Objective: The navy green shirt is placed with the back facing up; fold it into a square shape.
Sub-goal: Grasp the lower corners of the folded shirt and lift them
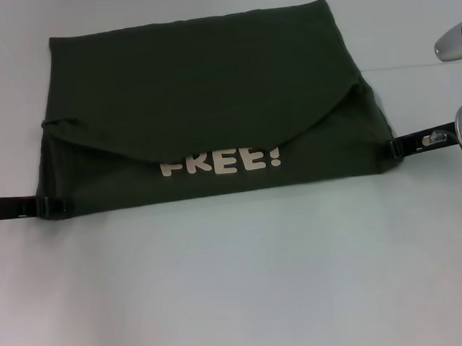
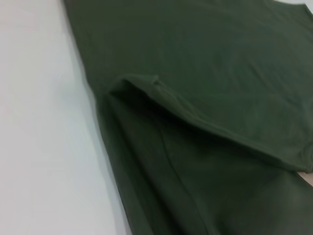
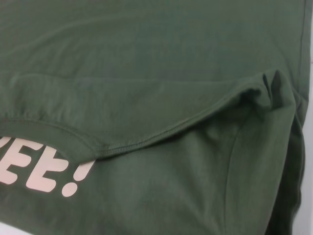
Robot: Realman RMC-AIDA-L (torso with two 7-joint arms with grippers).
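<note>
- Across the far half of the white counter [image 1: 238, 282] lies the navy green shirt [image 1: 202, 88], folded over on itself into a wide block.
- From the head view, a curved flap covers the upper part, and the pale letters "FREE!" [image 1: 220, 162] show just below its edge, partly cut off by the flap.
- At the shirt's near left corner, the left tool [image 1: 51, 206] reaches in from the side, touching the cloth; whether its fingers are spread or pinching the fabric cannot be told.
- At the near right corner, the right tool [image 1: 396, 147] meets the cloth the same way, with its grip equally unclear.
- Only the head view shows either tool; neither wrist view shows any fingers.
- The left wrist view shows what the head view does not: the flap's hemmed edge [image 2: 195, 115] lifting slightly off the layer beneath, beside bare counter.
- The right wrist view gives the flap's stitched hem [image 3: 146, 139] close up, a bunched crease at the corner, and the last letters of the print.
</note>
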